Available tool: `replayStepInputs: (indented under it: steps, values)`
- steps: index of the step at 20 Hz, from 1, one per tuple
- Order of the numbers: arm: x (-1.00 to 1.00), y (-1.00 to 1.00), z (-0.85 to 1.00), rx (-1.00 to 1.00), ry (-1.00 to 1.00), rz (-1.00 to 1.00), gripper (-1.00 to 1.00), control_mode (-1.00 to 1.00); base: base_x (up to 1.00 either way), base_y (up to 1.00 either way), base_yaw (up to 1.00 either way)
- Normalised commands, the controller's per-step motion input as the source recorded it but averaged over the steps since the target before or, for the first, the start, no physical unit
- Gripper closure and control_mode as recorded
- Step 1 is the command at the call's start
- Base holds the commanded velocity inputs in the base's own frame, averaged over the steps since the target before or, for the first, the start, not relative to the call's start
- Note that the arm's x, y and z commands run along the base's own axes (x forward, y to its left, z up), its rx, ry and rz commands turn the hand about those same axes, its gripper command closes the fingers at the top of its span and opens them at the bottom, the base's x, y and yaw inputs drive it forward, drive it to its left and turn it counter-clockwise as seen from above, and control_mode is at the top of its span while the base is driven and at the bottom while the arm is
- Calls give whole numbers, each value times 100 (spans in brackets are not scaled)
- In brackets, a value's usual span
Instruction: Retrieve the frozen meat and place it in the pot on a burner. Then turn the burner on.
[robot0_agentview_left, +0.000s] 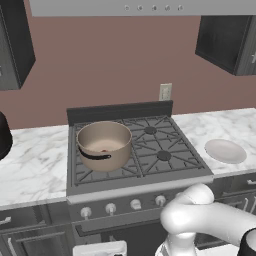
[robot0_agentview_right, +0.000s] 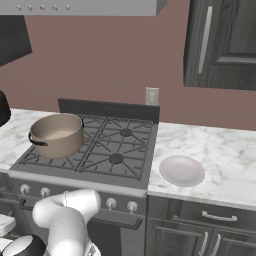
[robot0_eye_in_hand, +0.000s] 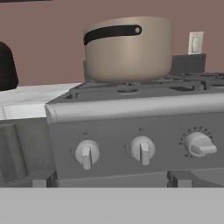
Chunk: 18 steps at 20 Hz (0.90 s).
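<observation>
Pot: I see the wide round tan-beige metal pot (robot0_agentview_left: 104, 145) with a dark curved handle band standing upright on the front-left burner of the grey gas stove (robot0_agentview_left: 165, 172)

Meat: a small red-pink speck, the frozen meat (robot0_agentview_left: 104, 149), lies on the pot's floor in my left base view; too small to make out more

Hand view: looks level at the stove front; pot above, three pale grey knobs below; the left knob (robot0_eye_in_hand: 87, 153) and middle knob (robot0_eye_in_hand: 142, 149) point down, the right knob (robot0_eye_in_hand: 199, 145) is turned sideways

End effector: two dark finger tips (robot0_eye_in_hand: 42, 179) low in the hand view, well apart, nothing between them, short of the knob panel

Plate: round pale grey-white plate (robot0_agentview_right: 182, 170) on the marble table (robot0_agentview_right: 225, 155), right of the stove, apart from the pot

Arm: white elbow low in front of the stove in both base views
</observation>
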Motion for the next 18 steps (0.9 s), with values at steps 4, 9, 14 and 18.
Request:
replayStepInputs:
  steps: [4,9,14,18]
  values:
    - [0,0,-10,0,0,0,-100,-100,0,0,0]
    - [2,0,-16,0,0,0,-100,-100,0,0,0]
    - [5,0,-20,0,0,0,-100,-100,0,0,0]
    - [1,7,-12,-1,0,0,-100,-100,0,0,0]
